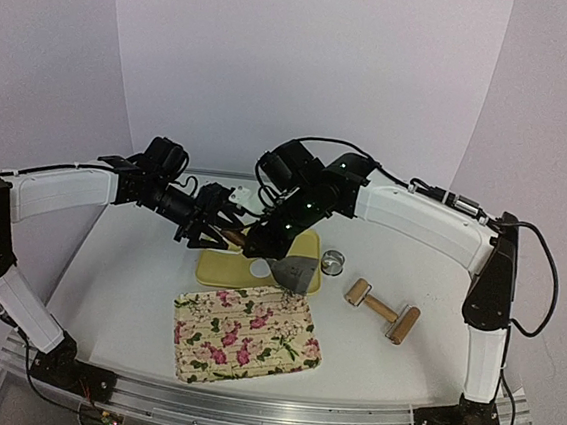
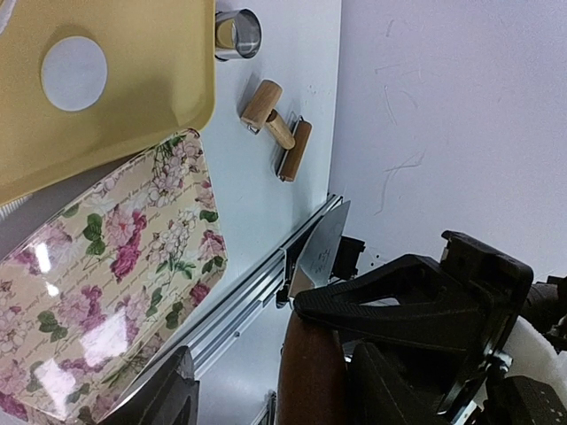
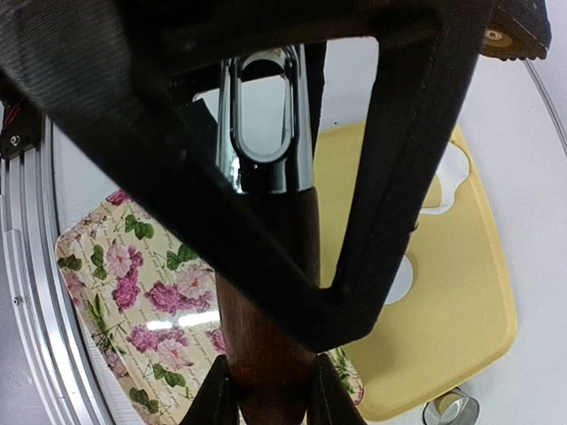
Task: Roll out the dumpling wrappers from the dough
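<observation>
1. Right gripper point(image 3: 273, 400): clenched on the brown wooden handle point(image 3: 266, 336) of a scraper point(image 1: 296, 272). Both fingers press against the wood.
2. Scraper: the metal blade points down and toward the near right, over the near right corner of the yellow board point(image 1: 216, 266). Cannot tell whether the blade touches the board.
3. Left gripper point(image 1: 205, 227): reaches in from the left and meets the free end of the same handle. Its jaws are parted and straddle the handle. The left wrist view shows a gap between one finger point(image 2: 168, 394) and the wood, so there is no clamp. The other finger's contact cannot be told.
4. Dumpling wrapper point(image 1: 261, 268): one round white disc lying flat on the yellow board, toward its near right part, just left of the blade. Neither gripper touches it.
5. Leftover dough point(image 3: 447, 181): an irregular white sheet at the far end of the board, well apart from the disc.
6. Floral tray point(image 1: 247, 335): sits on the table point(image 1: 126, 278) just in front of the board, their edges close together.
7. Ring cutter point(image 1: 333, 264): upright on the table just right of the board.
8. Rolling pin point(image 1: 382, 309): lies on the table to the right of the cutter, apart from both arms.
</observation>
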Robot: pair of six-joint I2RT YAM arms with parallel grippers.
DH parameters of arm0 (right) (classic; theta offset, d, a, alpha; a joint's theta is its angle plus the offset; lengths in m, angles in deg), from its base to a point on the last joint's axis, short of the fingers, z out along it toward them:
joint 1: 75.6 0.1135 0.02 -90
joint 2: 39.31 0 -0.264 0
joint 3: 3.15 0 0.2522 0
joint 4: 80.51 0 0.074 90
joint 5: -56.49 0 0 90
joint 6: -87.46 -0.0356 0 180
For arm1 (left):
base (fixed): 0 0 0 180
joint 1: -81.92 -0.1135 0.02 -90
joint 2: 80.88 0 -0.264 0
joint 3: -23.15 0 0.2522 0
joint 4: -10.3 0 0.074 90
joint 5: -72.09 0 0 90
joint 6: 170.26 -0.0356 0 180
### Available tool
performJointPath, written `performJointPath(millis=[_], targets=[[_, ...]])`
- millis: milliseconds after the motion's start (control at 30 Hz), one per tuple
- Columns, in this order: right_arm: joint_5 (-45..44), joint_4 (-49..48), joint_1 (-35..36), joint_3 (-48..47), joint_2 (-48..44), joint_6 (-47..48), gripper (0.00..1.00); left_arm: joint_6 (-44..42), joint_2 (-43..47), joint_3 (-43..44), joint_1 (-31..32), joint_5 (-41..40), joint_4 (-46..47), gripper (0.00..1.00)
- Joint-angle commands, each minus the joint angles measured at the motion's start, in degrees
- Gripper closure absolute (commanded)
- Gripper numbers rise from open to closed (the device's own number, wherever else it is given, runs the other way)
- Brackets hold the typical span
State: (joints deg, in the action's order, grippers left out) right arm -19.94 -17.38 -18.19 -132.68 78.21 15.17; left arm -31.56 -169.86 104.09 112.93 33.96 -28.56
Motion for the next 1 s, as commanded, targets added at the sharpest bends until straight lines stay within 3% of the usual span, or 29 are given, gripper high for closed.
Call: performJointPath(millis=[0, 267, 400, 567, 667, 733, 833, 867, 967], targets=[[-1.41, 0.55, 0.03, -2.89, 0.62, 1.75, 1.00, -2.95, -0.74, 0.94, 1.08, 3.12, -2.28, 0.45], [-2.11, 1.08, 0.49, -3.15, 0.36, 2.70, 1.00, -3.36, -2.18, 1.44, 2.12, 4.17, -1.83, 0.59], [-2.11, 1.17, 0.57, -2.98, 0.40, 2.81, 1.00, -4.12, -2.84, 1.91, 2.65, 4.54, -2.25, 0.73], [-2.89, 1.07, 0.62, -2.82, 0.60, 3.03, 1.00, -3.33, -2.40, 1.28, 2.66, 4.27, -0.23, 0.99], [-5.98, 1.00, 0.66, -2.76, 0.77, 2.35, 1.00, -2.40, -1.56, 0.67, 2.65, 3.46, 1.54, 1.00], [-8.43, 0.79, 0.66, -2.61, 0.66, 1.16, 0.86, -2.06, -0.55, 0.37, 2.46, 1.89, 2.27, 1.00], [-11.07, -0.98, 0.66, -1.66, -0.64, -0.73, 0.51, -1.54, 2.01, -0.37, 1.39, -3.15, 2.93, 1.00], [-11.76, -1.95, 0.66, -0.97, -1.49, -1.52, 0.43, -0.90, 3.18, -0.92, 0.76, -4.91, 3.63, 1.00], [-14.86, -4.37, 0.53, 0.71, -4.22, -5.72, 0.33, 0.94, 6.21, -3.08, -1.55, -9.12, 6.62, 1.00]])
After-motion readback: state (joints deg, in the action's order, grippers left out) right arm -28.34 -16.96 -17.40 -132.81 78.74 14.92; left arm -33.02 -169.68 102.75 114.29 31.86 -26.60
